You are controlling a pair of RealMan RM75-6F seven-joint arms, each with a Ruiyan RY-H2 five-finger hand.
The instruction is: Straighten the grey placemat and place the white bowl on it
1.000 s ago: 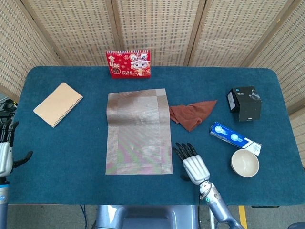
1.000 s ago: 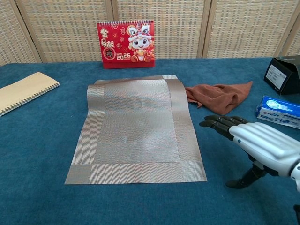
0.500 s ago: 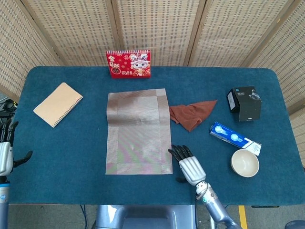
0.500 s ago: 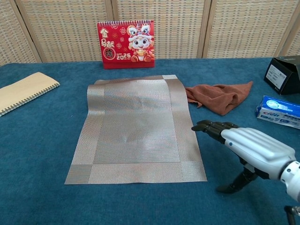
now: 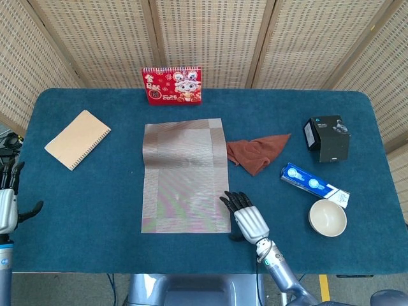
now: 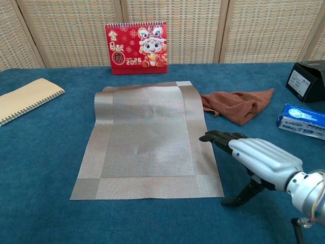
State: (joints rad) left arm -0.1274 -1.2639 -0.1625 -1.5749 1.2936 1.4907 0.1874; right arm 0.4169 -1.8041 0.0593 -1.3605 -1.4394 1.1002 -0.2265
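Observation:
The grey placemat (image 5: 185,175) (image 6: 147,140) lies flat in the middle of the table, slightly skewed, with its far edge curled up a little. My right hand (image 5: 245,217) (image 6: 254,157) hovers at the mat's near right corner, fingers apart and stretched toward the mat, its fingertips (image 6: 209,137) over the mat's right edge, thumb pointing down; it holds nothing. The white bowl (image 5: 327,218) stands upright at the near right of the table, seen only in the head view. My left hand (image 5: 7,201) hangs open off the table's left edge.
A rust cloth (image 5: 256,153) (image 6: 237,105) lies just right of the mat. A blue and white tube box (image 5: 313,185) (image 6: 303,121) and a black box (image 5: 327,138) (image 6: 309,80) sit further right. A red calendar (image 5: 171,85) (image 6: 136,48) stands behind; a notebook (image 5: 77,138) (image 6: 26,99) lies left.
My right hand has slid left and slightly nearer across the table, from beside the mat to its near right corner. The mat and bowl have not moved.

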